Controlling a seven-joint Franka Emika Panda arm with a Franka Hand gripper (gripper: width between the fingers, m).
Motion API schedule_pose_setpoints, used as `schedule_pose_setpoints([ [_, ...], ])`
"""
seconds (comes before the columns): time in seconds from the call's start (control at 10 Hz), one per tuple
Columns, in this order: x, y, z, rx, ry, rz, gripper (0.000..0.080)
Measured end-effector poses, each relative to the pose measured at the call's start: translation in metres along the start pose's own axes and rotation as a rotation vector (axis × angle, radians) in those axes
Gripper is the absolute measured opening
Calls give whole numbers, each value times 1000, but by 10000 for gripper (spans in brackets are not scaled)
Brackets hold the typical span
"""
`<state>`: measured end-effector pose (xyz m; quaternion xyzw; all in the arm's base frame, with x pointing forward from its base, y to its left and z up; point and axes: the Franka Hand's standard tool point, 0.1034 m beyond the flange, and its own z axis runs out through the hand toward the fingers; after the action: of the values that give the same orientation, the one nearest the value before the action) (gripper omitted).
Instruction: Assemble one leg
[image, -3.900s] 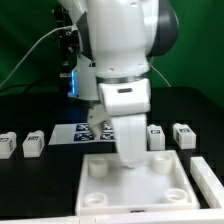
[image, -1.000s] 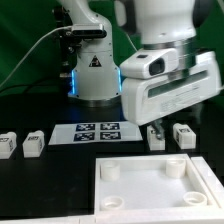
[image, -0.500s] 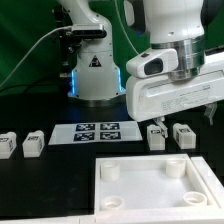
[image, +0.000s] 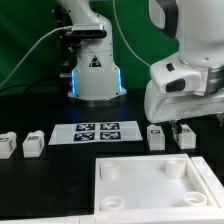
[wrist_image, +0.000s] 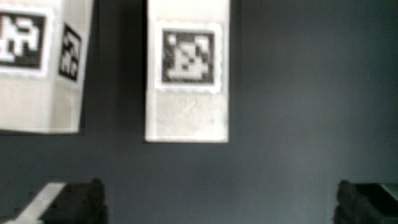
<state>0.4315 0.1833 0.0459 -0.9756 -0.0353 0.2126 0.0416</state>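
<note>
Fingers: we see the two dark fingers (wrist_image: 68, 203) spread wide apart and released in the wrist view, with only bare black table (image: 40, 112) between them.
Leg: the small white plastic rectangular leg (wrist_image: 187, 72) lies flat on the table, its black-and-white square tag facing up, ahead of the fingers and not touching them.
Neighbour: a second white tagged block (wrist_image: 39, 65) lies beside the leg, a dark gap between them.
Arm: in the exterior view the white robot arm (image: 190, 85) hangs over the two blocks on the exterior view's right; we cannot tell which one is the leg.
Marker board: the marker board (image: 97, 131) lies flat, left of those blocks.
Plate: the big white square plate with round corner sockets (image: 150, 186) lies nearer the camera.
</note>
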Motion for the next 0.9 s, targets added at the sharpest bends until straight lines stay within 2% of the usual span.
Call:
schedule_pose_setpoints([
  [0.3, -8, 1, 3, -10, -286, 4, 648],
  [0.4, -16, -2, 7, -24, -420, 13, 648],
  [0.5, -15, -6, 14, -26, -477, 2, 648],
  [0.9, -20, 1, 29, -22, -482, -3, 648],
])
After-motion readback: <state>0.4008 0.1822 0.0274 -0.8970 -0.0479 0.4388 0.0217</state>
